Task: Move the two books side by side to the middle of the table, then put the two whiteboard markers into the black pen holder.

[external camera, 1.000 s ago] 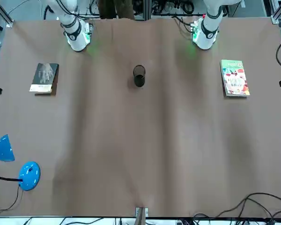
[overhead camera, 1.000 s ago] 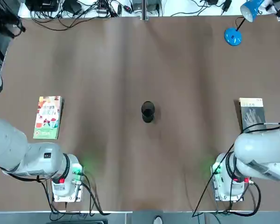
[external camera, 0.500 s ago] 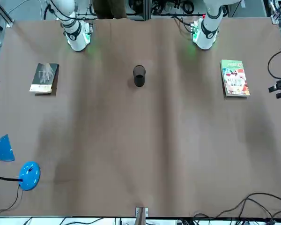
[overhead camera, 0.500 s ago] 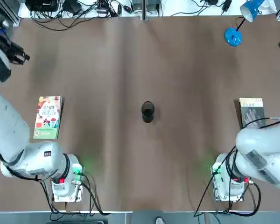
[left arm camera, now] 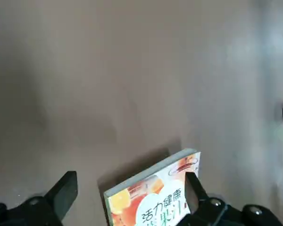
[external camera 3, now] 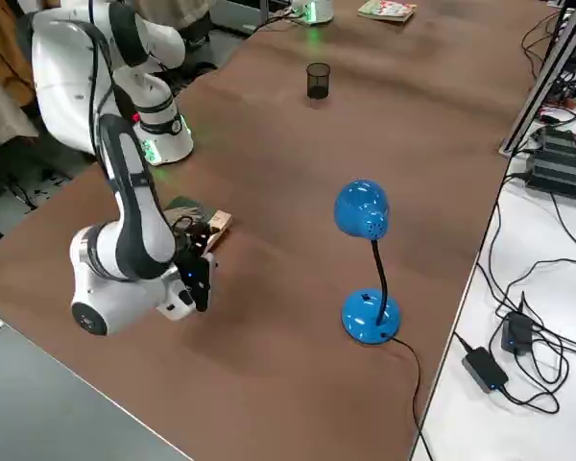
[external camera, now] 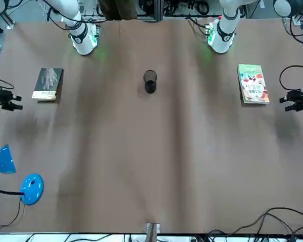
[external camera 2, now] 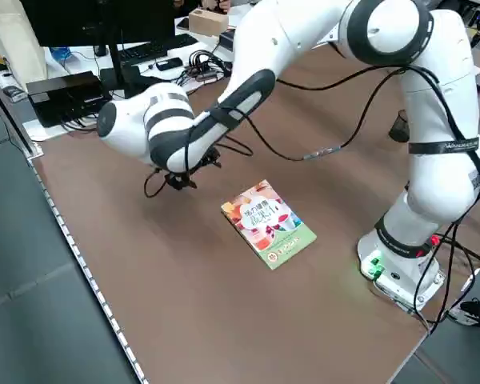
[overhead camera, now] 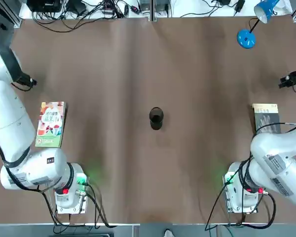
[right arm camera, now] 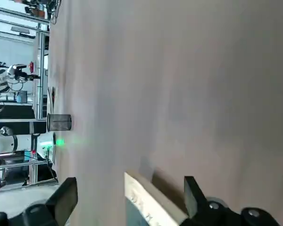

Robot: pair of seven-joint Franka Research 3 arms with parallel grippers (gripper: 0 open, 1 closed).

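A plain brown table (overhead camera: pixel 197 163) fills most of the room's middle, with a white bench (overhead camera: pixel 187 9) and tangled black cables (overhead camera: pixel 79 22) along its far edge. A person's legs (external camera: pixel 119 9) show beyond the robot's side, between the arm bases. The blue lamp (overhead camera: pixel 246 38) stands in the table's far right corner.

The bright book (overhead camera: pixel 51 124) lies flat on the left part of the table, its white, red and green cover up. The dark book (external camera: pixel 48 83) lies flat on the right part, a pale hand on its cover; cables cross over it in the top view. Between the books, well apart from both, the black pen holder (overhead camera: pixel 156 118) stands upright near the middle.

The left gripper (left arm camera: pixel 129 193) hangs near the bright book, on its far side, two fingers spread wide with nothing between them gripped. The right gripper (right arm camera: pixel 131 197) is just as wide, holding nothing, out beyond the dark book towards the right edge. Both seem to be above the table, though their height is hard to judge.
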